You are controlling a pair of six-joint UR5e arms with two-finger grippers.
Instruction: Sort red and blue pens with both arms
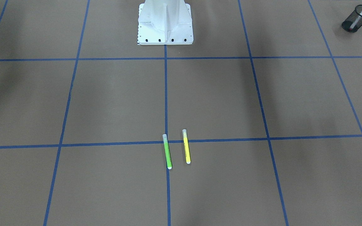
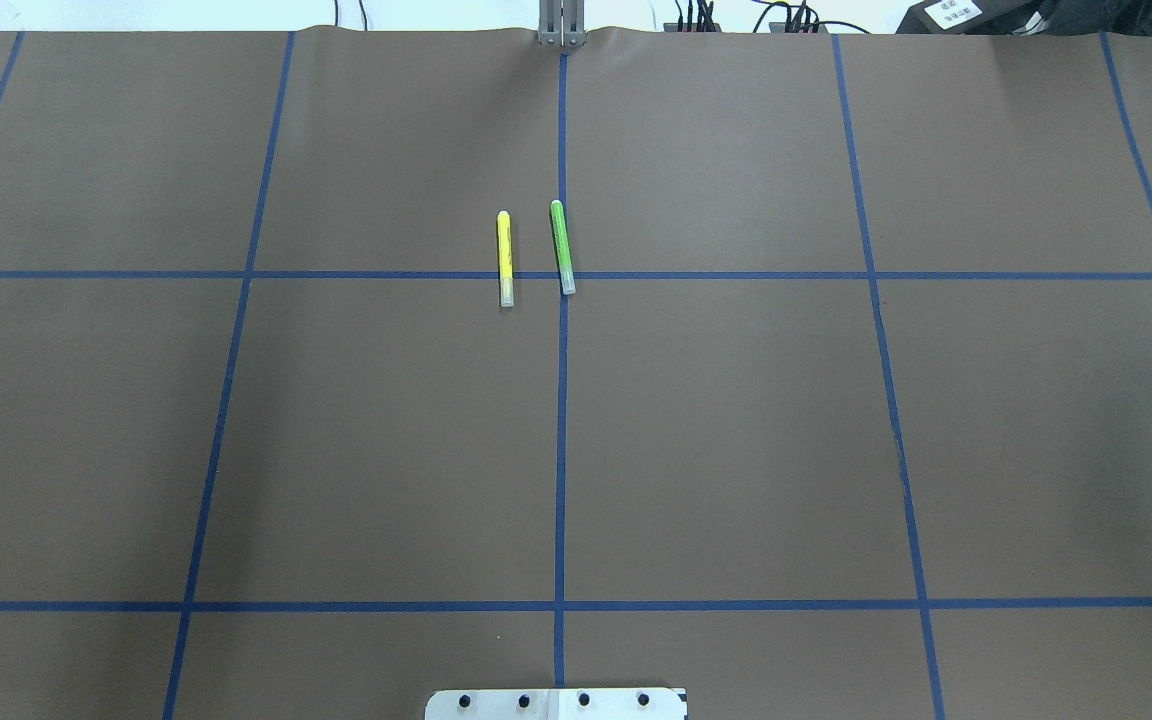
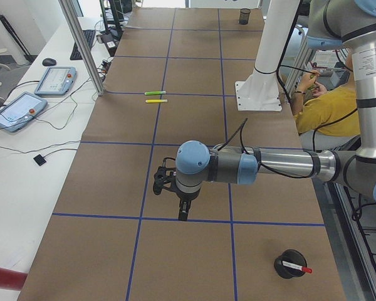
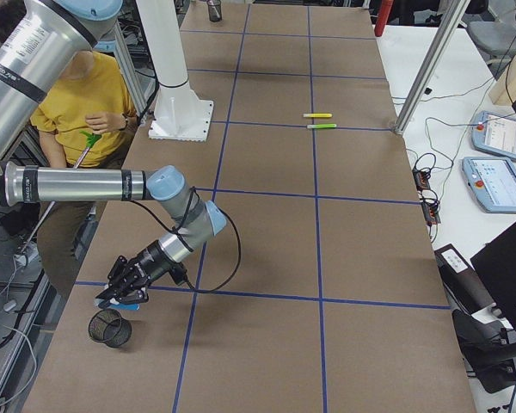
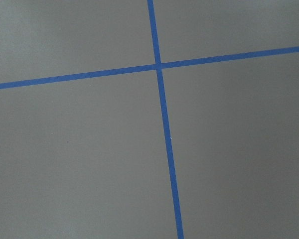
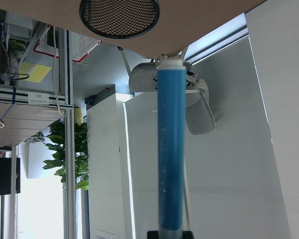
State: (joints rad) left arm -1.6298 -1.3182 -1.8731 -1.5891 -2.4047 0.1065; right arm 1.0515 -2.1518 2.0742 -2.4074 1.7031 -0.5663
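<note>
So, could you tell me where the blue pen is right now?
In the exterior right view, the right gripper holds the blue pen at the table's near end, beside the mesh cup.

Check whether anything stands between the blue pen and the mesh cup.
Nothing visible does. The blue pen, held in the right gripper, hangs close beside the mesh cup, with no object between them.
</note>
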